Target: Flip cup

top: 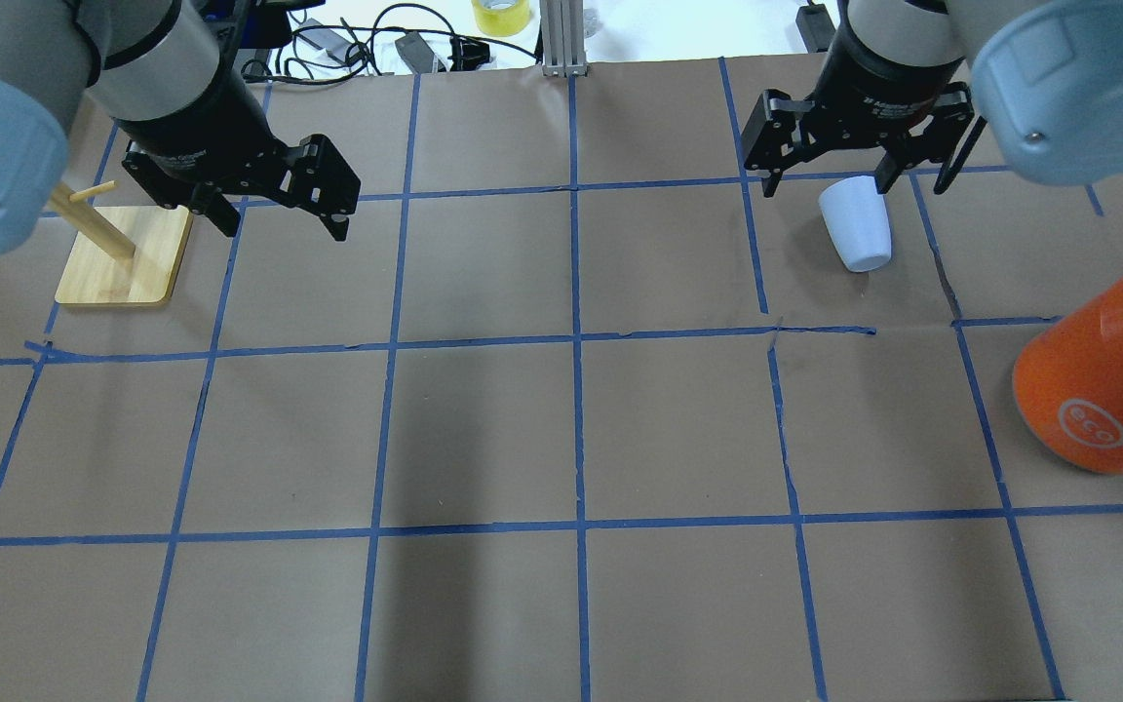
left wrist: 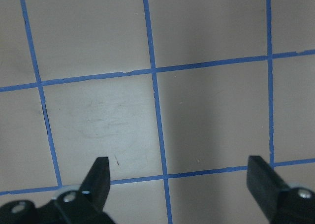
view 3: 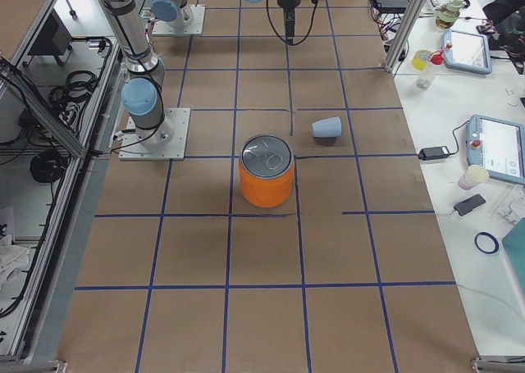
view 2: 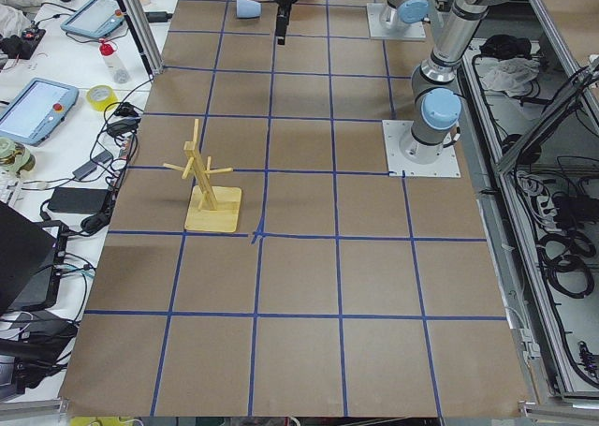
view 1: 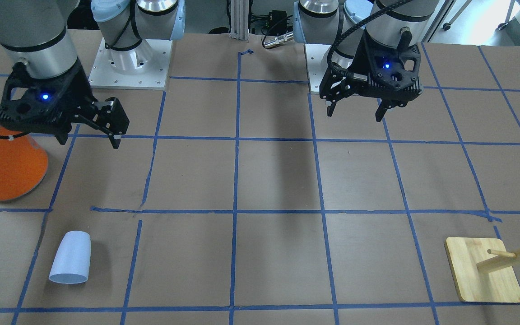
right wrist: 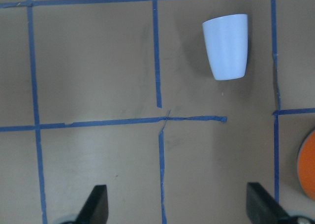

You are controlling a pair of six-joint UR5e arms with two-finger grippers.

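The cup [view 1: 70, 258] is a small pale blue-white tumbler lying on its side on the brown table, its wide mouth pointing away from the robot. It also shows in the overhead view [top: 857, 226], the right wrist view [right wrist: 226, 46] and the exterior right view [view 3: 326, 128]. My right gripper [view 1: 89, 137] is open and empty, hanging above the table on the robot's side of the cup [top: 827, 185]. My left gripper [view 1: 355, 115] is open and empty above bare table [left wrist: 179, 184], far from the cup.
A large orange can [view 1: 7, 167] with a silver lid stands beside the right gripper, also in the overhead view [top: 1098, 390]. A wooden peg stand [top: 123, 258] stands near the left gripper. Blue tape lines grid the table.
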